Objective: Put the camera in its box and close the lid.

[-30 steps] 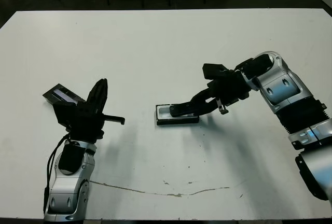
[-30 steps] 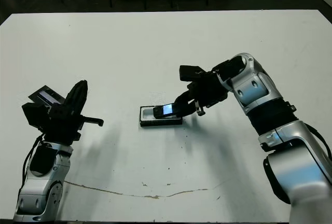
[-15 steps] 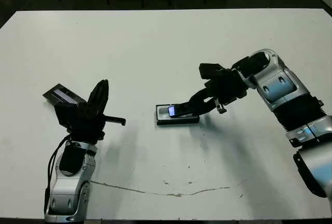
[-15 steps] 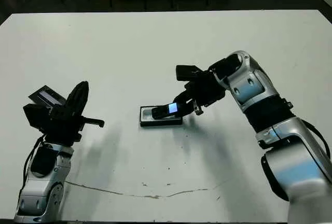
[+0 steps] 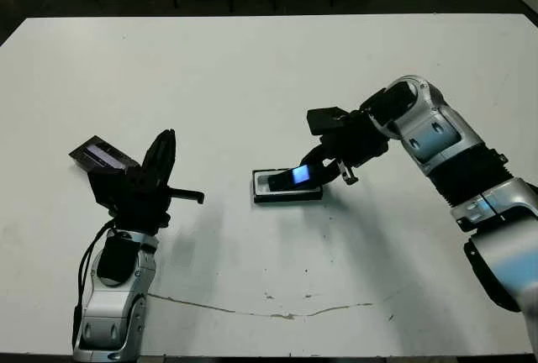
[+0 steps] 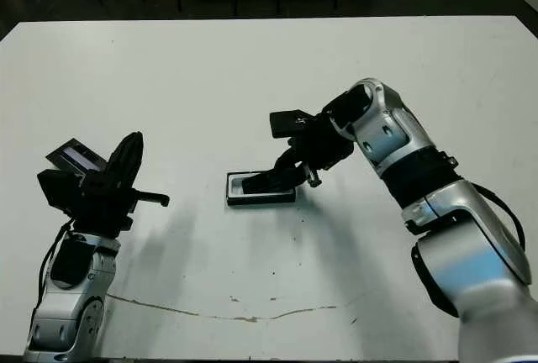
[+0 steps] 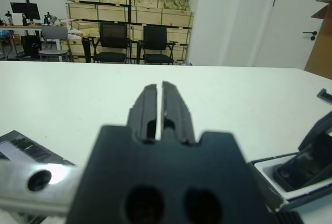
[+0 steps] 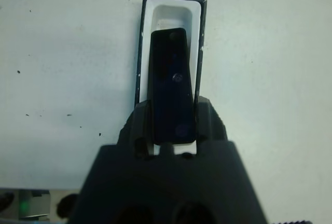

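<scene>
Camera [image 8: 171, 81] pinched by its near end between the two fingers of the right tool [image 8: 171, 130], far end tilted down over the white lining of the box [image 5: 287, 186]. Bluish screen lit, facing up and toward the robot in the left eye view. Box flat on the white bench [image 5: 269, 86], directly under and ahead of the right tool, open, no cover on it. Lid [image 5: 102, 155] well apart from that tool, flat on the bench just behind the left tool [image 7: 160, 105], grey strip up. Left tool clenched on nothing, fingers pressed together with only a thin slit between, raised off the bench and pointing away from the robot. Chairs and shelves beyond the bench.
</scene>
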Available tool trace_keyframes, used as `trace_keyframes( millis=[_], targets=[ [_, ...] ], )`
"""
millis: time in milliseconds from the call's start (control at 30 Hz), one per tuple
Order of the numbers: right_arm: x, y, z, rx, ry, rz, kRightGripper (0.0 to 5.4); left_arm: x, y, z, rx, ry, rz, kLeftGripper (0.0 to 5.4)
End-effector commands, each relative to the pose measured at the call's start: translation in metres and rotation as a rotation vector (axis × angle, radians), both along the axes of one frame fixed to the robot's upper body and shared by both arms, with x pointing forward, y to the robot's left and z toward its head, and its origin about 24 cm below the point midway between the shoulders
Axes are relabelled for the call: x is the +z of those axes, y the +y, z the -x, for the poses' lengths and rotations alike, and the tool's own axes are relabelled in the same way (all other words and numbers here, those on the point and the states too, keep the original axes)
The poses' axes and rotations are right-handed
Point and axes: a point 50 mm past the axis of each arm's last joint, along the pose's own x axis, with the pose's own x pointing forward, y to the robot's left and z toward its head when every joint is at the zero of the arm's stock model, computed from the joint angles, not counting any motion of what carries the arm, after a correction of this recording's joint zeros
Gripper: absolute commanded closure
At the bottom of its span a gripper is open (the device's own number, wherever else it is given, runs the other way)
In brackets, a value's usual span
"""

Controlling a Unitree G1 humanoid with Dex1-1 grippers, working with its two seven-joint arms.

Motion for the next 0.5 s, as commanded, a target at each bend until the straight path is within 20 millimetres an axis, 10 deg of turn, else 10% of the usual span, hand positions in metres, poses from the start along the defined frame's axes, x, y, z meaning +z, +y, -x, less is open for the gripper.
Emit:
trace_keyframes(
  millis=[33,500],
  targets=[
    [-0.006,0.012,0.005,0.066,0.02,0.018,4.72,-0.008,0.001,0.003,0.011,0.047,-0.003,5.4],
    [-0.011,0.027,0.011,0.112,-0.007,0.032,4.72,-0.008,0.001,0.003,0.015,0.049,0.006,5.4]
  ],
)
